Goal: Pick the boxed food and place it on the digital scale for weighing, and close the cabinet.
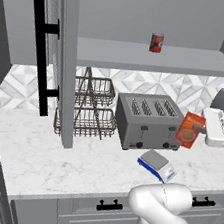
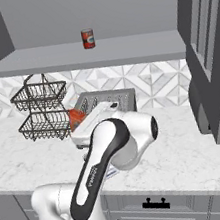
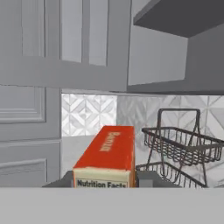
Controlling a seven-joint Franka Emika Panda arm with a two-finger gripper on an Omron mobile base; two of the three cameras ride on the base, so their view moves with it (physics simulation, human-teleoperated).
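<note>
Now the end effector (image 1: 198,129) grips the boxed food (image 1: 189,130) beside the toaster (image 1: 148,120), above the digital scale (image 1: 157,164)

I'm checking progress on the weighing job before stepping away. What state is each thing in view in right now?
Orange-red boxed food carton: held tilted in the air beside the toaster, off the counter.
Two-finger gripper: shut on the carton.
Blue-based digital scale: on the counter, top plate bare.
Grey wall cabinet door: open.
Red can: upright on the cabinet shelf.
Grey four-slot toaster: slots empty.
Two-tier wire basket: empty.
</note>
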